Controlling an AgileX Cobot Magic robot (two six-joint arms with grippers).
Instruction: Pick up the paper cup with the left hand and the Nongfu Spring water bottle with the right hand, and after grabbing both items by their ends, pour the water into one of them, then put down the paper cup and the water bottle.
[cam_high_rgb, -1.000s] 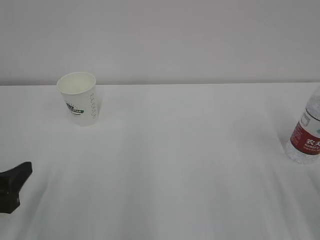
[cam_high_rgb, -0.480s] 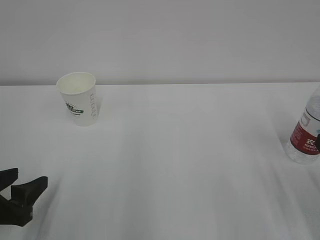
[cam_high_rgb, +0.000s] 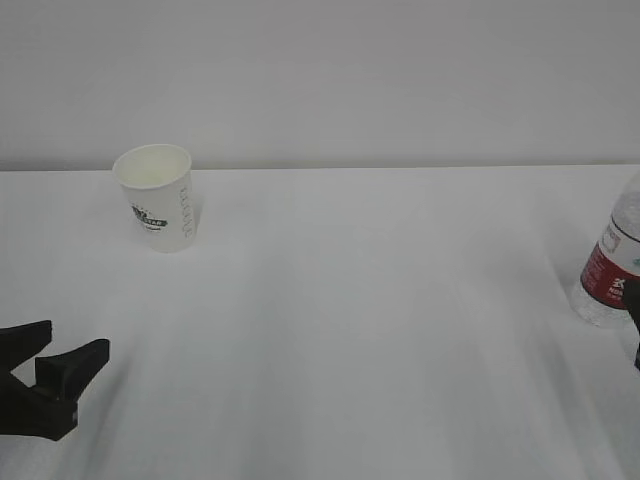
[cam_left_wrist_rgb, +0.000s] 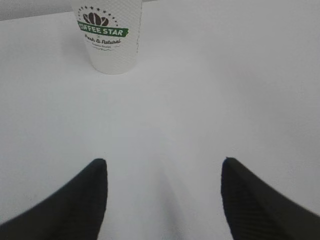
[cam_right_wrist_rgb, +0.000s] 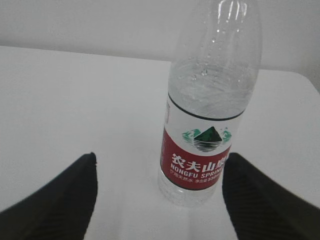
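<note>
Item one: paper cup, white, tapered, green "Coffee Star" logo, standing upright and mouth-up toward the far left of the bench, free of any contact; upright placement leaves its side walls open to a sideways grasp and its mouth ready to receive a pour. Item two: Nongfu Spring water bottle, clear ribbed plastic with red label, upright at the right edge of the bench, partly cut off in the exterior view; water fills it to roughly shoulder height, cap not visible. Item three: left pincer, released, jaws spread wide, low over the near left of the bench, well short of the cup and, in the wrist view, aimed roughly toward it. Item four: right pincer, released, jaws spread short of the bottle's lower body, near but not touching; judged a pre-grasp alignment. Neither item yet lifted.
</note>
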